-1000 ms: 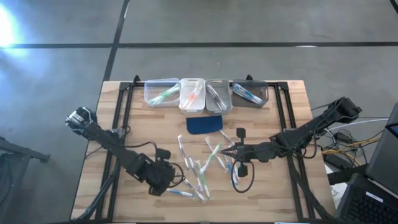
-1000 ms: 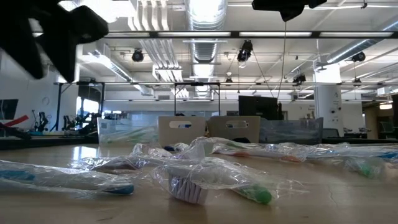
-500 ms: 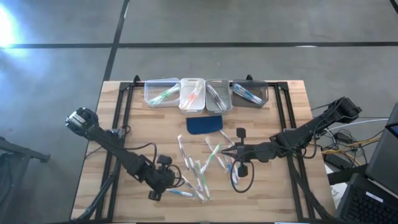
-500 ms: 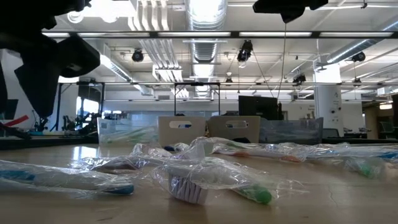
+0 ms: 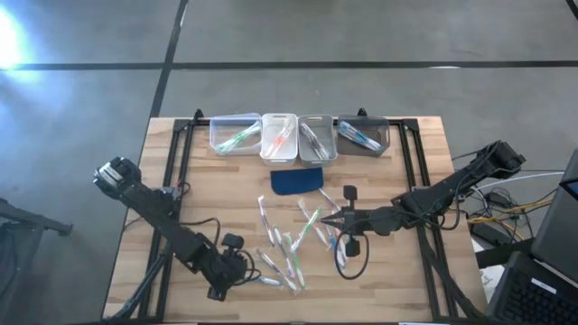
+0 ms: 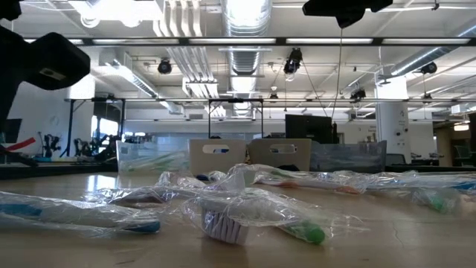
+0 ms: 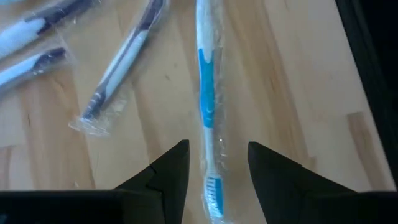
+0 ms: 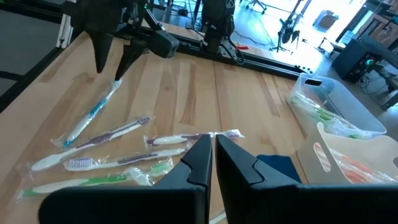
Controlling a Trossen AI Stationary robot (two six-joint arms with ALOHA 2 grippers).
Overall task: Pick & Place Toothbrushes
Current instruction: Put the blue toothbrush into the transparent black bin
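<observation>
While the wooden surface [image 5: 208,190] carries everything, its far edge holds a row of four bins [image 5: 298,135], each already with a few sorted brushes inside, and a dark blue pad [image 5: 297,181] lies just in front of them. Between the two arms, loose toothbrushes [image 5: 289,244] lie scattered in the middle and near part of the surface, each sealed in a clear crinkled wrapper.

These look light and stiff along the handle, but the plastic film is likely slick and loose, so a grip on the wrapper's flap alone could slide or let the brush swing. The firm middle of the handle seems the safest place to take hold, with the fingers set across the brush, not along it.

The left pincer [image 5: 230,271] hovers low over the near-left edge of the pile, its fingers parted moderately and holding nothing. In the left wrist view a blue-handled toothbrush [image 7: 206,99] runs lengthwise straight into the gap between those fingers, bristle end nearest, and the right wrist view shows the fingertips just above it without clear contact.

The right pincer [image 5: 336,219] sits at the right side of the pile with its fingers [image 8: 198,163] pressed together and empty, tips pointing toward the brushes.
</observation>
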